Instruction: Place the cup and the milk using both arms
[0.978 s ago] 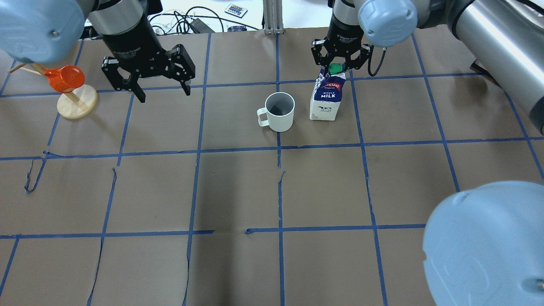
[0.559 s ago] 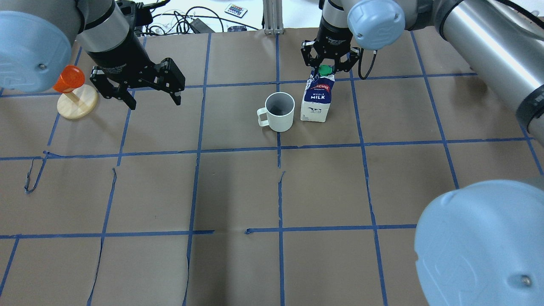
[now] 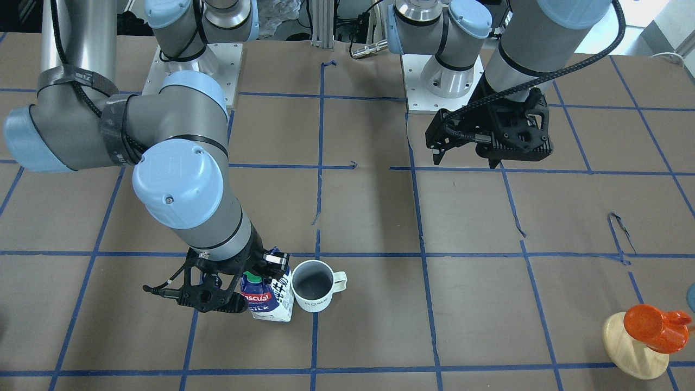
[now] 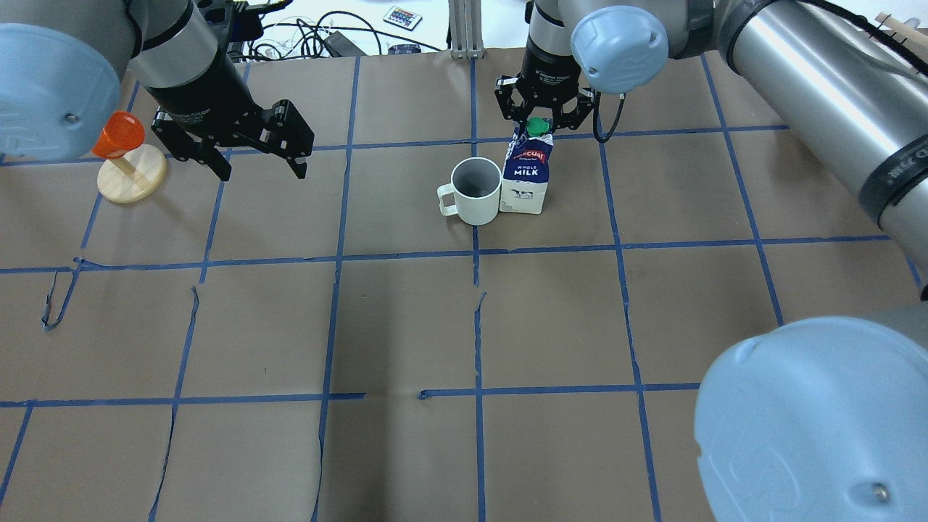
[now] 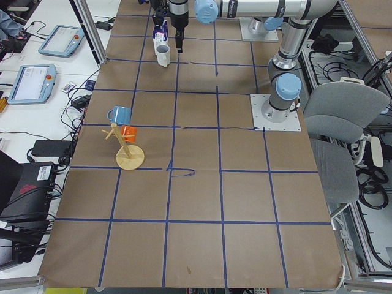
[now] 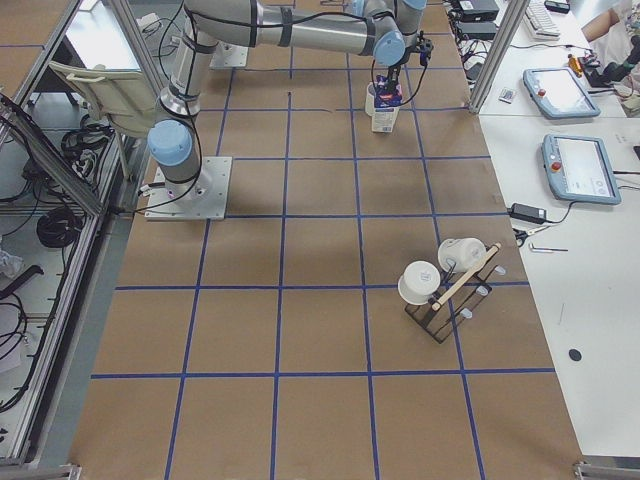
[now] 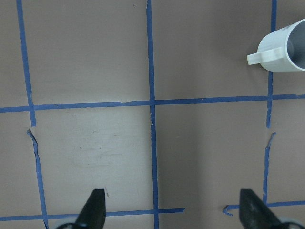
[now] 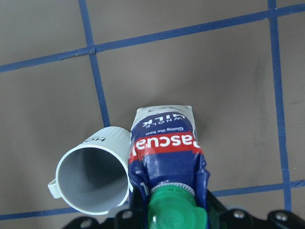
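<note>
Milk (image 4: 527, 181): boxy gable-top carton

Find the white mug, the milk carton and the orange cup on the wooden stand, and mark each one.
white mug (image 4: 475, 185): overhead exterior view, on its grey inside.
milk carton (image 4: 527, 170): overhead exterior view, on the blue front panel by the MILK lettering.
orange cup (image 3: 651, 328): exterior front-facing view, on its orange body.
</note>
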